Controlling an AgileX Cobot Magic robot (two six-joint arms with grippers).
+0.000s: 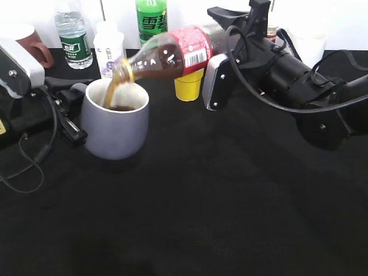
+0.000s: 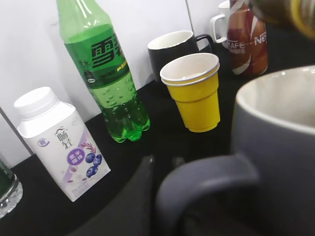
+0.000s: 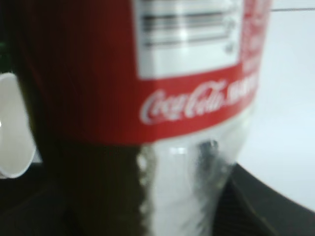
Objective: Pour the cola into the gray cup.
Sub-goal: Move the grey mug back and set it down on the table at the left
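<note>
Right tool [image 1: 214, 69] tilts cola [image 1: 172, 54] over gray cup [image 1: 115, 123]; exterior view alone shows pouring.

**What the Views Withheld**

In the right wrist view the cola [image 3: 147, 98] filled the frame, blurred, its neck and base cut off by the edges; the right gripper's fingers were dark and blurred at the bottom there. In the exterior view the bottle's rear end sat hidden inside the right gripper [image 1: 215, 57].

The left wrist view cropped the gray cup [image 2: 275, 162] at the right and bottom edges, its handle out of focus. The left gripper [image 1: 72, 112] lay beside the cup, its jaws pinching the handle.

The Nescafe bottle [image 2: 247, 44] was cut off by the top edge.
</note>
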